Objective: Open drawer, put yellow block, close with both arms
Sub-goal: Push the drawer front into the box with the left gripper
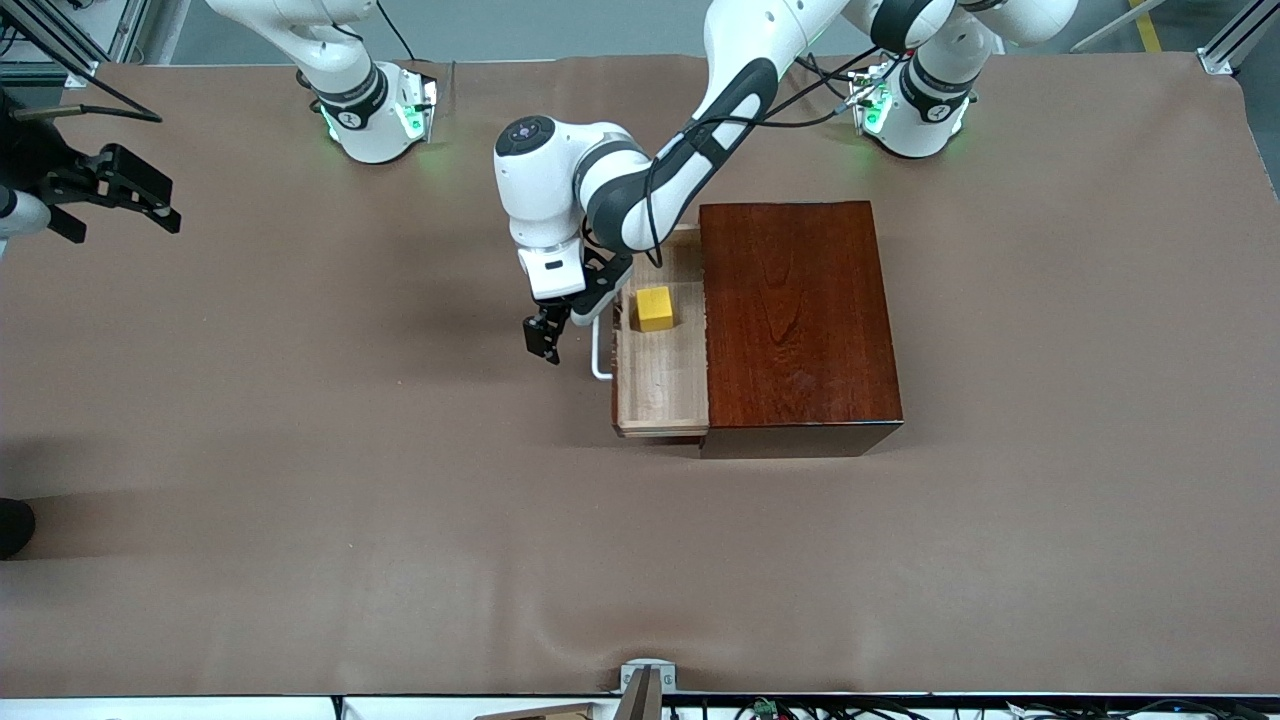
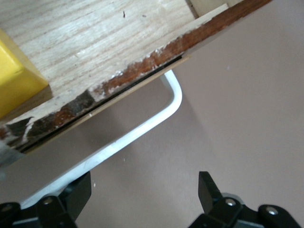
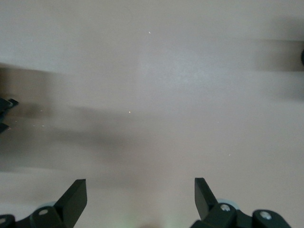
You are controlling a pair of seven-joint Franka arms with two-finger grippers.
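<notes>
The drawer (image 1: 662, 385) stands pulled out of the mahogany box (image 1: 795, 320), toward the right arm's end of the table. The yellow block (image 1: 655, 308) rests on the drawer's light wood floor. It also shows in the left wrist view as the yellow block (image 2: 14, 80) just inside the worn drawer front (image 2: 142, 69). My left gripper (image 1: 545, 340) hangs open just outside the white loop handle (image 1: 598, 358). Between the left gripper's (image 2: 142, 190) fingers lies only tablecloth, and the handle (image 2: 147, 126) passes close by one finger (image 2: 78, 190). My right gripper (image 1: 125, 195) waits open over the table's right-arm end; in its own view the right gripper (image 3: 140, 192) holds nothing.
Brown cloth (image 1: 350, 480) covers the whole table. A dark rounded object (image 1: 12, 525) pokes in at the table's right-arm end, nearer the front camera. A small metal mount (image 1: 645, 685) sits at the table's front edge.
</notes>
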